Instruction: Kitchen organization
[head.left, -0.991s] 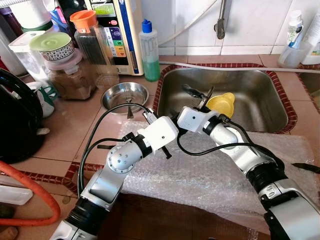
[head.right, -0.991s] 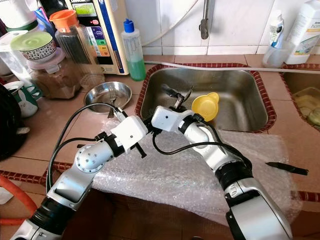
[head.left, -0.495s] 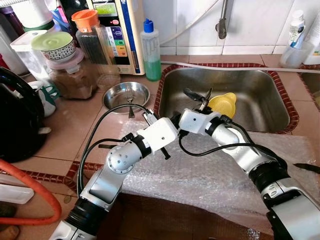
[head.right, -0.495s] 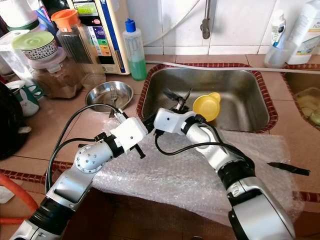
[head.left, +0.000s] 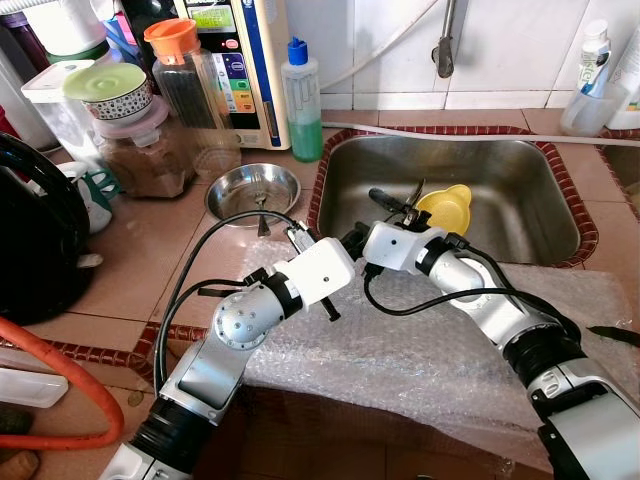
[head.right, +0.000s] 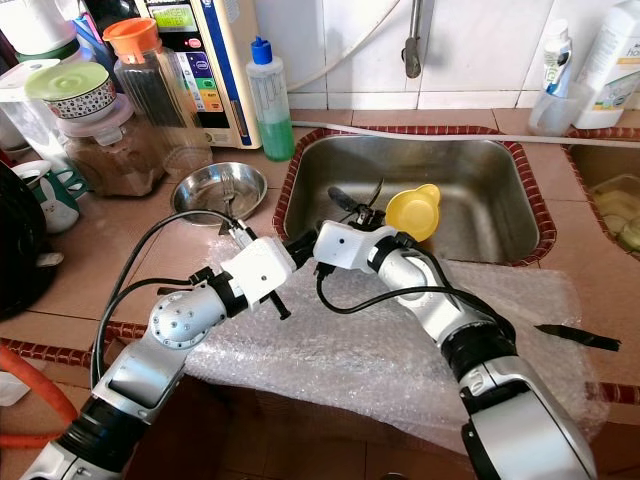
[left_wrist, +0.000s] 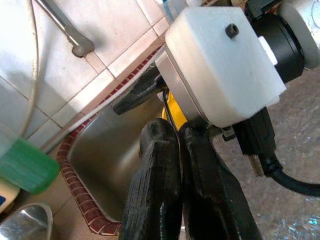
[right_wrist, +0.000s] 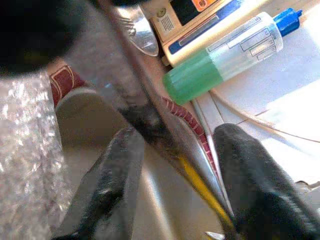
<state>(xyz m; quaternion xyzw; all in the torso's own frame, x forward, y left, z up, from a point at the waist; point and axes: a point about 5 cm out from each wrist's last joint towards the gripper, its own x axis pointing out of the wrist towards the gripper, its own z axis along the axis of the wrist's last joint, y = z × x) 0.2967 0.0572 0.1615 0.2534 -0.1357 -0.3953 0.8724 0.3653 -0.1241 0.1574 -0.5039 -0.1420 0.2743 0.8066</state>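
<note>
The yellow cup (head.left: 446, 207) lies in the sink (head.left: 520, 215), at upper centre of the frame, its handle toward the tap. The right tool (head.left: 400, 200) hangs over the sink's near edge just beside the cup, fingers spread around a thin blade. The left tool (left_wrist: 175, 190), fingers pressed together and holding the blade, waits over the bubble wrap (head.left: 430, 355) on the worktop (head.left: 150, 260), probably laid there as padding. A steel bowl (head.left: 253, 189) sits left of the sink.
</note>
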